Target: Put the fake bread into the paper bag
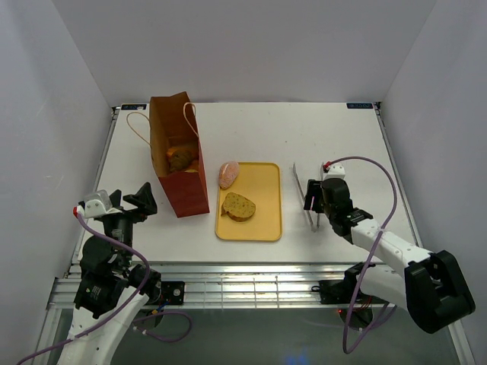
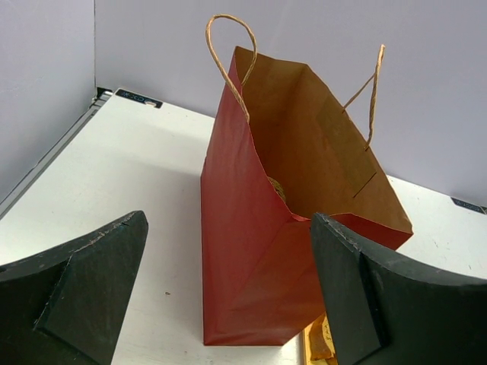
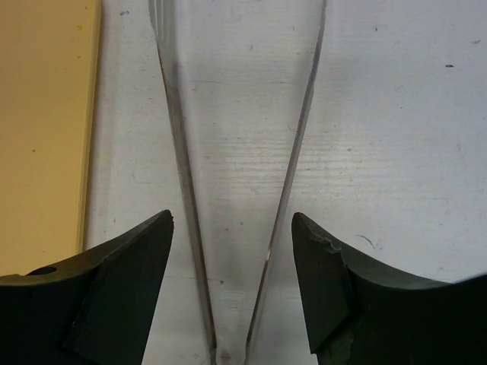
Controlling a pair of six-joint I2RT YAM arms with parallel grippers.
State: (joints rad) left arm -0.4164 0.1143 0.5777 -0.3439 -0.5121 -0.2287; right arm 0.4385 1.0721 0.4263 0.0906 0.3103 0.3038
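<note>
Both arms are the same build. Left arm [image 1: 103,338] and right arm [image 1: 388,247] have white shells with chunky black joint housings [image 1: 434,293]. A lilac cable [image 1: 358,157] loops loose along each, red tip at the wrist. There's a white camera box [image 1: 335,169] behind the left pincer [image 1: 129,199] and the right pincer [image 1: 312,199]. Fingers [image 3: 125,285] are matte black wedges, edges scuffed and chipped.

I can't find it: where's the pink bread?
Top view: the pink roll sits at the far left corner of the yellow tray, beside the paper bag.
</note>
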